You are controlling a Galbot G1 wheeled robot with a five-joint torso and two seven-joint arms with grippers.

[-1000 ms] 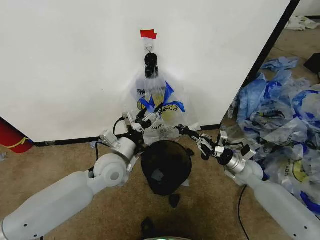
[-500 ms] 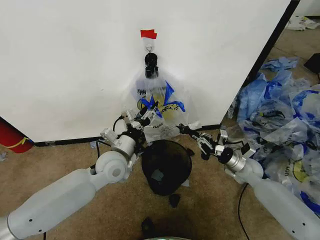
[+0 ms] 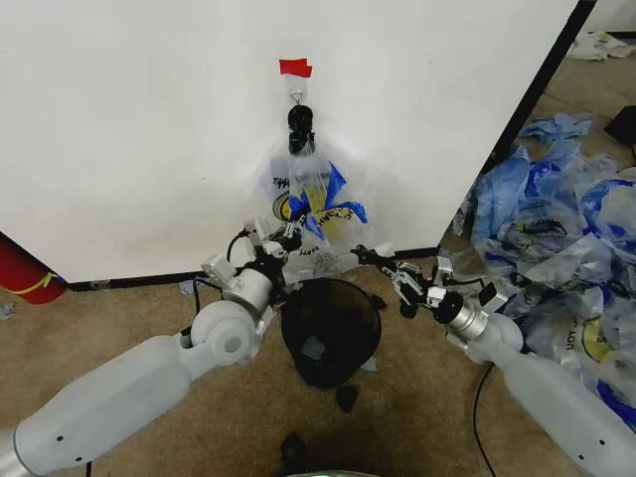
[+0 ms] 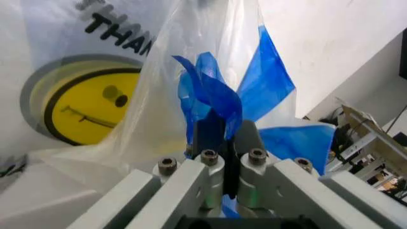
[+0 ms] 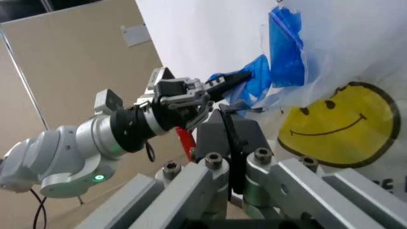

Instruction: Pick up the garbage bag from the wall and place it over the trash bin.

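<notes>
Left hand (image 4: pixel 219 157) pinches a blue handle of the garbage bag (image 3: pixel 316 204) — right hand (image 3: pixel 364 257) clamped too.

A brown carpet floor (image 3: pixel 119 318) is stretching under me, and at the left edge of the frame a red cylinder (image 3: pixel 22 273) with a yellow band is standing on it. On the right side a heap of bluish plastic bags (image 3: pixel 556 229) is lying, running toward the upper right corner.
</notes>
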